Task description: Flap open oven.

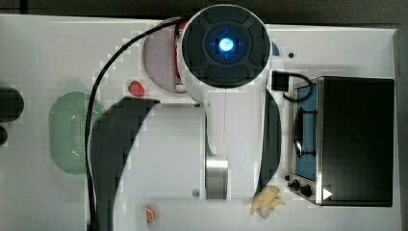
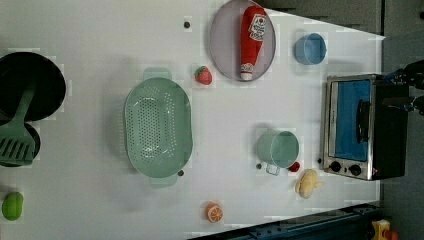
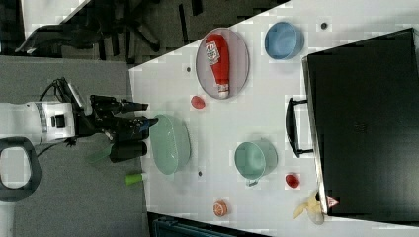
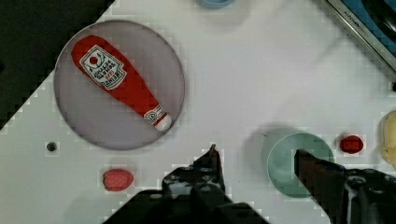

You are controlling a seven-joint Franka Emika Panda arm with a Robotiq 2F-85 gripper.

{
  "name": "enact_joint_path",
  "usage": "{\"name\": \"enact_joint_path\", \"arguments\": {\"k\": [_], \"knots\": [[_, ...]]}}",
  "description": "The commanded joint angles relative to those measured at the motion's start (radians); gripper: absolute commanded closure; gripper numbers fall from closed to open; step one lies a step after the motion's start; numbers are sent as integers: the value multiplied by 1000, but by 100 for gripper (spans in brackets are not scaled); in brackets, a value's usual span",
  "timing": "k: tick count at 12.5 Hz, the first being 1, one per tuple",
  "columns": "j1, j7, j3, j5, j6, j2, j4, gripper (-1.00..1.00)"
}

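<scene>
In the left view, going from its left to its right across the white counter (image 2: 100, 40): a green spatula (image 2: 17, 135) lies over black pans at the edge, then a pale green colander (image 2: 158, 127), a strawberry (image 2: 203, 75) just beside a grey plate (image 2: 220, 45) that carries a red ketchup bottle (image 2: 252, 42), an orange slice (image 2: 215, 212) near the lower edge, a green cup (image 2: 278, 148) with a small red piece near it, a blue bowl (image 2: 310, 48), a yellow toy (image 2: 308, 183), and last the oven (image 2: 362, 127) at the left view's far right. Its blue glass door looks shut against the silver frame, the dark bar handle (image 2: 362, 120) across the middle of the glass and the knobs at the lower end of the frame.

The jaws (image 4: 257, 163) stand wide apart and hold nothing. In the wrist view they hang above bare counter, between the strawberry and the green cup, one finger (image 4: 210, 165) near the plate's edge and the other (image 4: 317, 175) over the cup's rim. The oven's framed corner (image 4: 364, 32) lies well apart from them, past the cup, with nothing touching its handle or door.

In the right view the jaws (image 3: 141, 112) point toward the counter from the right view's left, well off the oven (image 3: 363, 128) at the right view's right.
</scene>
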Motion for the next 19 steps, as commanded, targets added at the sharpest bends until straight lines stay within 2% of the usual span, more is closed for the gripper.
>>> {"name": "enact_joint_path", "arguments": {"k": [1, 3, 4, 5, 11, 12, 14, 19], "knots": [[-28, 129, -48, -12, -189, -428, -285, -59], [-28, 129, -48, -12, -189, -429, -285, -99], [-28, 129, -48, -12, -189, -428, -285, -100], [-28, 129, -48, -12, -188, -428, -285, -90], [-31, 128, -61, -15, -145, -420, -287, 55], [-32, 115, -71, -17, -114, -413, -291, 65], [-38, -15, -104, -32, -62, -391, -310, 65], [-57, -591, -238, -47, 86, -293, -375, 65]]}}
